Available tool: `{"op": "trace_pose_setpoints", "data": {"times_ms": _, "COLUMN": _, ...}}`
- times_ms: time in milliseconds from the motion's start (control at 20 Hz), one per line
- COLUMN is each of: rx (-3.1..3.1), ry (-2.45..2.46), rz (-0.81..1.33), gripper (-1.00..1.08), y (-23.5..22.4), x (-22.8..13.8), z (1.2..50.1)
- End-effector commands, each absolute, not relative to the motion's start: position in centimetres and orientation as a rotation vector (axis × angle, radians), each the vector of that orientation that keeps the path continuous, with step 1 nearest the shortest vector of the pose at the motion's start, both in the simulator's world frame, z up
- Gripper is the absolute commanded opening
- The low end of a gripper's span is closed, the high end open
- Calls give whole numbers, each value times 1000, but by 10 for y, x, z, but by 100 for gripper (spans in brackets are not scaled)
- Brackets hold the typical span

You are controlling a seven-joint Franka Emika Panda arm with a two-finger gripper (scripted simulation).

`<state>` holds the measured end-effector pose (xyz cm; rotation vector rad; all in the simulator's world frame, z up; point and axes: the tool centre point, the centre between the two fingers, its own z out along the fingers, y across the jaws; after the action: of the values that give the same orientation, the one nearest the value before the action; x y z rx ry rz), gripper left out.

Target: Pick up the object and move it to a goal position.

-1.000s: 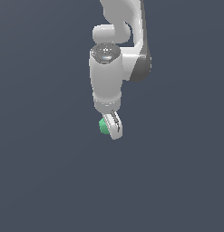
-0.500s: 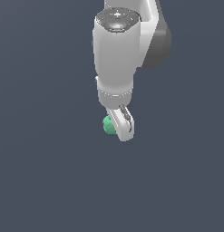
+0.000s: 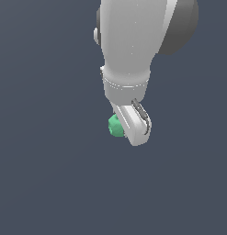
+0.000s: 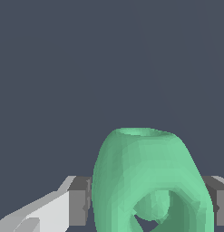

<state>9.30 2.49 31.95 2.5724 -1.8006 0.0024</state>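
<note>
In the exterior view the arm (image 3: 133, 41) ran off the top edge, so its upper links were out of sight. The white hand (image 3: 133, 126) of the gripper (image 3: 126, 131) covered the right part of the object (image 3: 115, 126), leaving a rounded green part in view on the exterior view's left; the far finger was hidden. In the wrist view the object (image 4: 145, 176) was cut by the lower edge, and the grey pads (image 4: 79, 201) were partly masked by it, one clipped by the side edge.
</note>
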Motion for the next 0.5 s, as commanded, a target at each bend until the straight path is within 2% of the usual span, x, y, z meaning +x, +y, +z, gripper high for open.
{"op": "trace_pose_setpoints", "data": {"times_ms": 0, "rx": 2572, "ry": -1801, "rz": 2, "gripper": -100, "y": 28, "x": 99, "z": 330}}
{"op": "trace_pose_setpoints", "data": {"times_ms": 450, "rx": 2574, "ry": -1800, "rz": 0, "gripper": -100, "y": 38, "x": 119, "z": 359}}
